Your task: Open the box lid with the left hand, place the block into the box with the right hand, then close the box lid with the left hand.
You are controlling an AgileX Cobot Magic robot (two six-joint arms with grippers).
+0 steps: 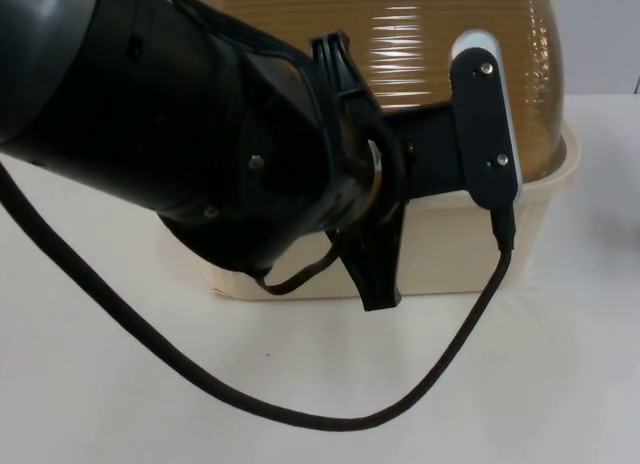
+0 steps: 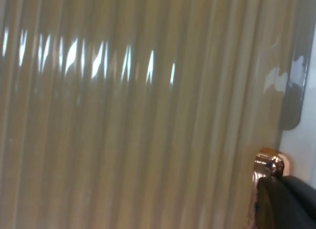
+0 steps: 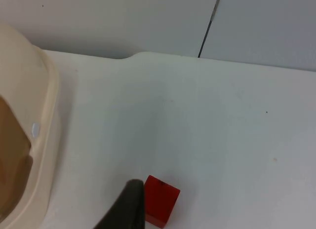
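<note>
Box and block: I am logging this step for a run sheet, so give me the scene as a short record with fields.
box: cream base on the white table
lid: ribbed amber dome, down on the base
left end effector: over the lid, close to its ribbed surface
block: red, on the table beside the box, outside it
right end effector: fingertip next to the block
</note>
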